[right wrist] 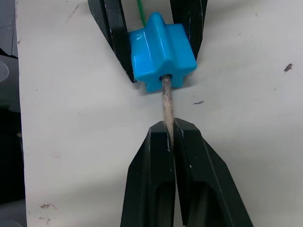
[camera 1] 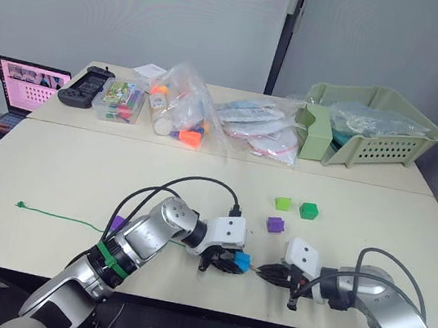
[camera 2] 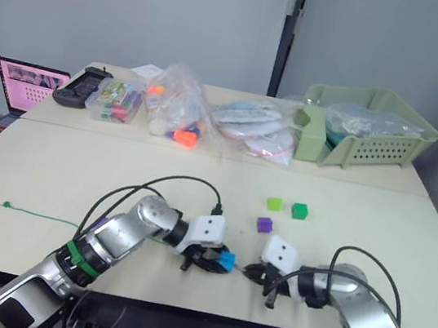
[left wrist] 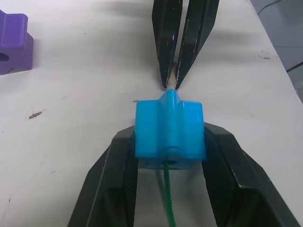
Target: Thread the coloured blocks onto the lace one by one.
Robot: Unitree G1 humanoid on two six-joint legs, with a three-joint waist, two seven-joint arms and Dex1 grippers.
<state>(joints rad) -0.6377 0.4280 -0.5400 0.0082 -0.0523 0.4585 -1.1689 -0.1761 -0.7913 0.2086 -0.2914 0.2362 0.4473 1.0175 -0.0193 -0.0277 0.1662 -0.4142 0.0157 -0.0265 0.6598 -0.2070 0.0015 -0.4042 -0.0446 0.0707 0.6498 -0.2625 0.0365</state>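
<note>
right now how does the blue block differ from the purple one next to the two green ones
The blue block is clamped between the left gripper's fingers with the lace running through its hole; the purple block lies free on the table, unthreaded. The blue block sits near the table's front edge, where the right gripper pinches the lace's pale tip; the purple block sits farther back, beside the two green blocks. Both are small notched plastic cubes.

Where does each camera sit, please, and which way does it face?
Eye views: on the head, looking down over both arms at the table.
Left wrist view: behind the left hand, which grips the blue block.
Right wrist view: behind the right hand, which pinches the lace tip.
Both wrist views show the block and both hands.
</note>
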